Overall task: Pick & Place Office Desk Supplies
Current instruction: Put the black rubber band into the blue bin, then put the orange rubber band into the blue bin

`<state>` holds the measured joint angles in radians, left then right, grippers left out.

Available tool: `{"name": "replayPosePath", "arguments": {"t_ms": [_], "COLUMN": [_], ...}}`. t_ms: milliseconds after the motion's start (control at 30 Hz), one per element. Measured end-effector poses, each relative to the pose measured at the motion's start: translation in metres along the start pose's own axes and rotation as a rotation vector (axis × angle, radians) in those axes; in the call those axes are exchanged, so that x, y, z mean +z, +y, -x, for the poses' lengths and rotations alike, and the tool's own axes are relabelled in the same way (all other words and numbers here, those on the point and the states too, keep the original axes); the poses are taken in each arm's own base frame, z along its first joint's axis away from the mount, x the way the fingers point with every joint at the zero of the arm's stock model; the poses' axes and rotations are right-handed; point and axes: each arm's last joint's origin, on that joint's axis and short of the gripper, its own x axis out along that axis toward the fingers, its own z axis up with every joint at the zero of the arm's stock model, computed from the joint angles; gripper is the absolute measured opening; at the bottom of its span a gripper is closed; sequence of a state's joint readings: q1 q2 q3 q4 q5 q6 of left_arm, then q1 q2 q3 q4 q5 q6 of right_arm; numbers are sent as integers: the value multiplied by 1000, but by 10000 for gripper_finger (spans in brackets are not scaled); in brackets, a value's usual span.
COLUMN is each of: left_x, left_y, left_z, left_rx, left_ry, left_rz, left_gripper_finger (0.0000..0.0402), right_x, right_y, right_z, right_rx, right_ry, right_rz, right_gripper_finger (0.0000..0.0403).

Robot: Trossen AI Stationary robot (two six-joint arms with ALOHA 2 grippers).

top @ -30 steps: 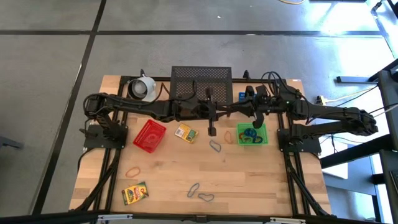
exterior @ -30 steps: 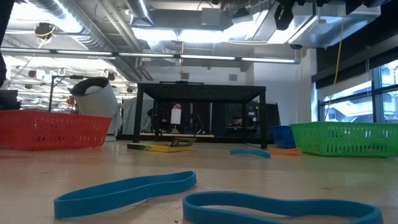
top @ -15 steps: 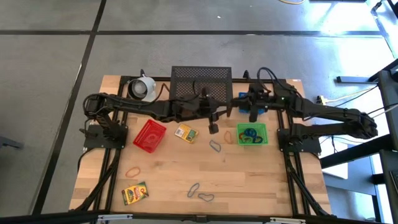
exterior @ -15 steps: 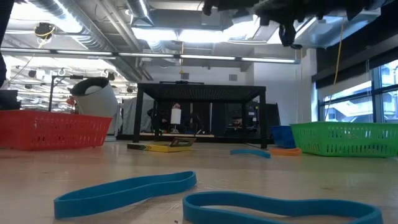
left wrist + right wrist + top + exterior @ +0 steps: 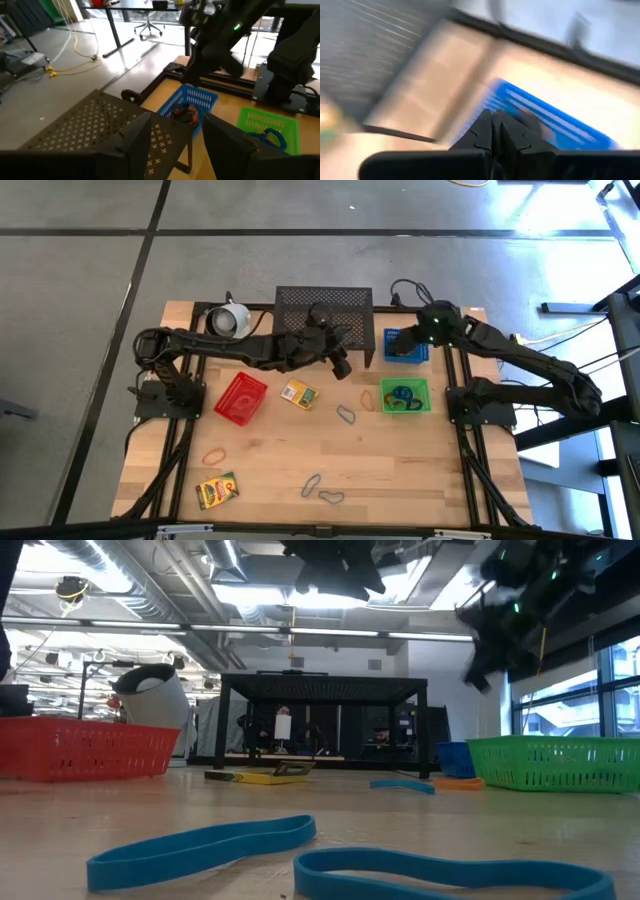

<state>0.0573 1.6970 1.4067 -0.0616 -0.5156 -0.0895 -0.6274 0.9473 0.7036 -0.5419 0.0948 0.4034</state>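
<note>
Grey concrete floor surrounds the wooden table (image 5: pixel 400 470), where office supplies lie scattered: loops near the front edge (image 5: pixel 322 488), a crayon box (image 5: pixel 217 490) at the front left, a second small printed box (image 5: pixel 299 393) beside the red basket (image 5: pixel 241 398), and blue loops already in the green basket (image 5: pixel 405 395).

Right gripper (image 5: pixel 492 131) hangs above the blue basket (image 5: pixel 406 346), its fingers pressed together with nothing visible between them. Left gripper (image 5: pixel 195 131) sits high by the black mesh shelf (image 5: pixel 323 308), fingers parted a moderate gap and empty; ahead of them lie the blue basket, holding something orange, and the green one beyond.

Risk: both arms crowd the same back-centre patch, so a swing by either toward the baskets could bring the wrists together. Loose loops lying flat, like the grey one (image 5: pixel 346 414) and the orange one (image 5: pixel 368 397) short of the green basket, may slip out of a pinch.

Compared with a second ago, the right gripper has come down toward the blue basket, and the left has pulled back toward the shelf.
</note>
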Motion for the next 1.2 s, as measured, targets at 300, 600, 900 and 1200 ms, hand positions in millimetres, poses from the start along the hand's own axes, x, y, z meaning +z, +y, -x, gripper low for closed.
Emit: {"name": "replayPosePath", "arguments": {"t_ms": [300, 600, 900, 1200], "left_x": [-2, -15, -42, -73], "left_y": [3, 16, 8, -14], "left_z": [1, 17, 50, 114], "left_rx": [5, 59, 41, -40], "left_ry": [30, 244, 580, 1075], "left_rz": [28, 181, 167, 125], "left_gripper_finger": [171, 171, 171, 171], "right_x": [-9, -12, -11, -7], "right_y": [-18, -19, -19, -18], "right_z": [-52, -66, -65, -52], "right_rx": [-179, -189, -188, -170], "right_ry": [250, 293, 291, 229], "right_rz": [-9, 37, 37, 5], "right_gripper_finger": [9, 94, 203, 264]}}
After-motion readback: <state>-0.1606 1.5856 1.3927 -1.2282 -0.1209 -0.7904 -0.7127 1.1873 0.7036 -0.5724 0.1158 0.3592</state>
